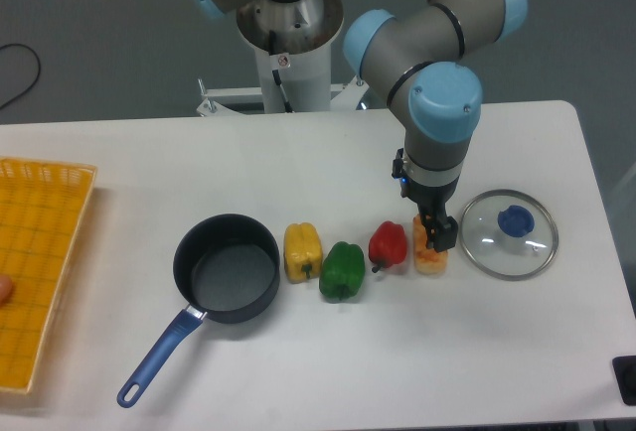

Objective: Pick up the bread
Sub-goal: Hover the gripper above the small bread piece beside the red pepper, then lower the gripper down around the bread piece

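Partly hidden: bread top behind gripper.

A white bench with rounded corners stands before a dark grey-blue floor; a black cable curls beyond its left end.
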Controlling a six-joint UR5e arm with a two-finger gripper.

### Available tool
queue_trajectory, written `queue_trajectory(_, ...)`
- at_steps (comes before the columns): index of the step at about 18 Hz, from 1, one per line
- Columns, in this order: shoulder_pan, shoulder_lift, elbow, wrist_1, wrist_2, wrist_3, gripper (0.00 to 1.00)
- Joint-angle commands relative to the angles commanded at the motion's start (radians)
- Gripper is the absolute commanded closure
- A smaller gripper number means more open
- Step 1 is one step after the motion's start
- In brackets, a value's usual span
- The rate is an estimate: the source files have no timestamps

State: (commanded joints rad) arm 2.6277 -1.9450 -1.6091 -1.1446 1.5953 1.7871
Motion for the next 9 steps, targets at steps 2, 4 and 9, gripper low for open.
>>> queue_trajectory(2, 0.006, -0.020, -0.015, 0.051, 0.000, 0.000, 0.00)
queue_trajectory(4, 0.012, -0.041, -0.014, 0.062, 0.000, 0.002, 0.00)
queue_trajectory(9, 0.028, -0.080, -0.005, 0.084, 0.002, 0.049, 0.00)
